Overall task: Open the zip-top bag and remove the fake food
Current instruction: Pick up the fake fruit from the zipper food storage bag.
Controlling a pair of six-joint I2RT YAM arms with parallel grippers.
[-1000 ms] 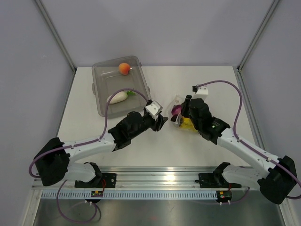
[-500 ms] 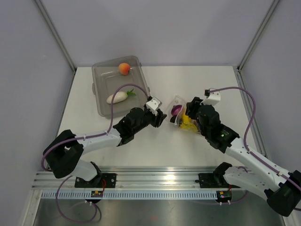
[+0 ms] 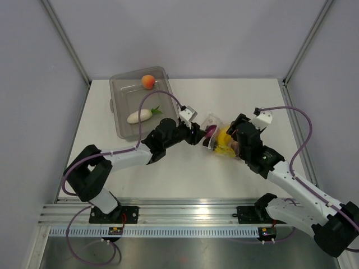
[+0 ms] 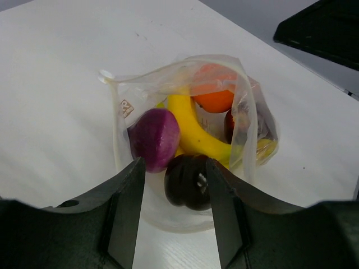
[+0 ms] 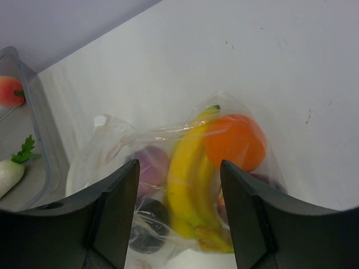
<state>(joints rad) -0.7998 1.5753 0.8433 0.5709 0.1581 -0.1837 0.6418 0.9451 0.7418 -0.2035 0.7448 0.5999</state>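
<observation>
The zip-top bag [image 3: 213, 120] lies on the white table [image 3: 168, 168] with its mouth open toward my left gripper [image 3: 197, 135]. In the left wrist view the bag [image 4: 241, 117] holds a purple piece [image 4: 154, 137], a dark round piece [image 4: 188, 179], a yellow banana bunch [image 4: 196, 131] and an orange [image 4: 216, 96]. My left gripper [image 4: 174, 165] is open, its fingers on either side of the dark piece at the mouth. My right gripper [image 3: 229, 141] is open over the bag's other side. Its view [image 5: 179, 168] shows the banana [image 5: 193, 174] and orange [image 5: 235, 143] through the film.
A rigid clear-grey tub [image 3: 120, 106] stands at the back left with a peach [image 3: 148, 82] and a white radish [image 3: 140, 116] in it. The tub's edge [image 5: 39, 123] shows left of the bag in the right wrist view. Grey walls close in the table.
My left gripper has moved right, up to the bag's mouth. My right arm has drawn back to the right, so more of the banana shows from above.
</observation>
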